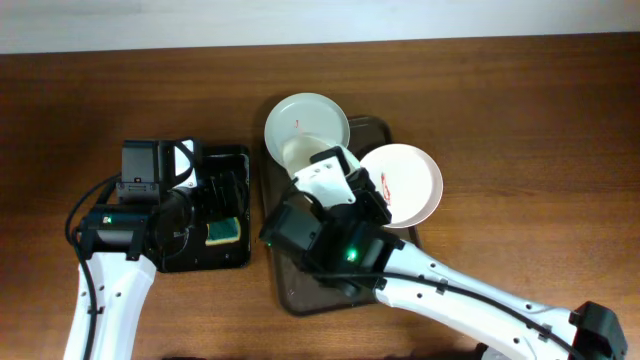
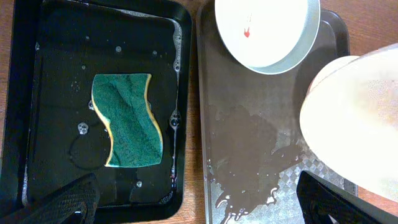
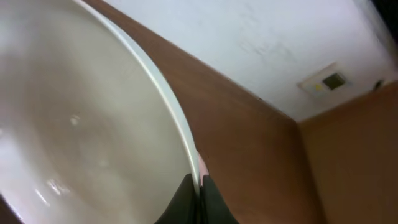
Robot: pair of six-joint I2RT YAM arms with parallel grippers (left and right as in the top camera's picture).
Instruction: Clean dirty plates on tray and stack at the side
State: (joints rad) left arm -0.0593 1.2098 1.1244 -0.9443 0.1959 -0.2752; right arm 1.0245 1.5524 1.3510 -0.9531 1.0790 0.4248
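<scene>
The dark-brown tray (image 1: pixel 372 132) lies mid-table, with a puddle of water on it in the left wrist view (image 2: pixel 249 149). One plate (image 1: pixel 307 120) with a red smear sits at the tray's far end and also shows in the left wrist view (image 2: pixel 267 31). A second smeared plate (image 1: pixel 405 185) rests on the tray's right rim. My right gripper (image 1: pixel 320 168) is shut on the rim (image 3: pixel 200 190) of a third plate (image 3: pixel 74 124), which it holds tilted above the tray (image 1: pixel 303 157) (image 2: pixel 357 118). My left gripper (image 2: pixel 199 205) is open and empty over the black tray (image 1: pixel 222 190).
A glossy black tray (image 1: pixel 240 155) (image 2: pixel 18 93) stands left of the brown tray, wet, with a green and yellow sponge (image 1: pixel 225 232) (image 2: pixel 127 121) lying in it. Bare wooden table (image 1: pixel 520 120) lies to the right.
</scene>
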